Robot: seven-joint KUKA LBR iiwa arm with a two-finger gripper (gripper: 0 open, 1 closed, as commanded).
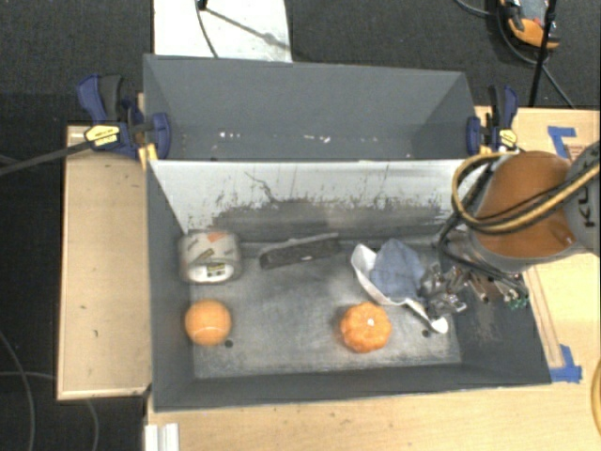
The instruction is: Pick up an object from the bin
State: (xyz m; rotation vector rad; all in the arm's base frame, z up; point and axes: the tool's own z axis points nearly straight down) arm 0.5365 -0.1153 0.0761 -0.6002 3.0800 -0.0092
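A grey metal bin (310, 191) is seen from above, with the robot arm (522, 216) brought in from the right under its orange wrist cover and looped cables. The jaws are lowered to the bin floor at its right side, just at the right-hand edge of a crumpled blue-and-white bundle (392, 269), which is the thing nearest to them. Whether the jaws are released or clenched cannot be told, as they are lost against the dark wrist hardware, and nothing can be made out between them. A white, handle-like strip of the bundle is seen running from under the blue part towards the jaws. A ridged orange ball (365, 328) is placed just below and left of the bundle, near the front wall. A dark flat bar (299, 250) lies left of the bundle, towards the back wall. Well apart, at the left side of the floor, a roll of tape (208, 255) is set on its side, with a smooth orange ball (208, 321) in front of it.
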